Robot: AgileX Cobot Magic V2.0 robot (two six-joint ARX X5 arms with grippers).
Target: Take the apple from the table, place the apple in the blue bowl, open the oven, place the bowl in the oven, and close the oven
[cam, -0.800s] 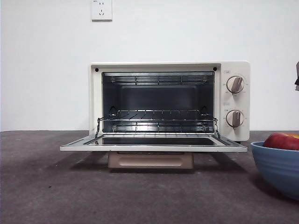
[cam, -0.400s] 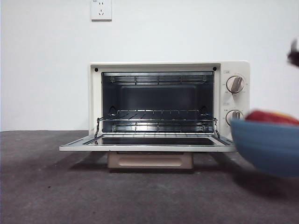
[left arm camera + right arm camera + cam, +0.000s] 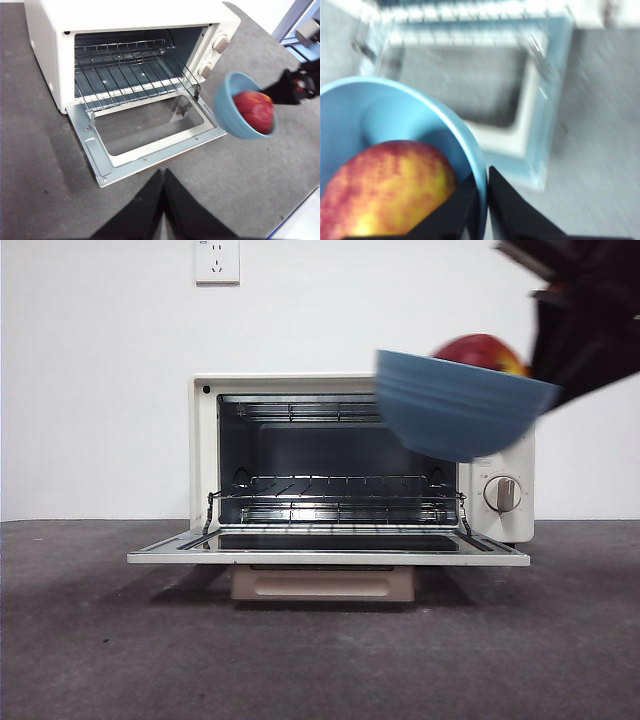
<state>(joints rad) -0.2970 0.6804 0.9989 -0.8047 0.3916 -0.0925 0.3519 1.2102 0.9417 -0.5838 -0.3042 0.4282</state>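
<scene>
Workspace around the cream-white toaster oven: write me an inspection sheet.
Surface: dark grey matte table, faintly scuffed.
Job's things: cream-white toaster oven, glass door folded down flat, wire rack inside; muted blue ridged bowl lifted off the table before the oven's knob side, round red-yellow apple in it.
Clutter: nothing seen.
Grippers: right gripper clamped on the bowl's rim; left gripper shut, holding nothing, above the table.
Cables: nothing seen.
Surroundings: white wall, wall socket.

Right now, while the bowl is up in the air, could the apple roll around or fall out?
It probably could roll a little: the apple is round and sits loose in the smooth blue bowl. The bowl looks tilted, held by its rim in the right pincer, so a jerk might tip it. Its sides rise around the apple, which likely keeps it in.
</scene>
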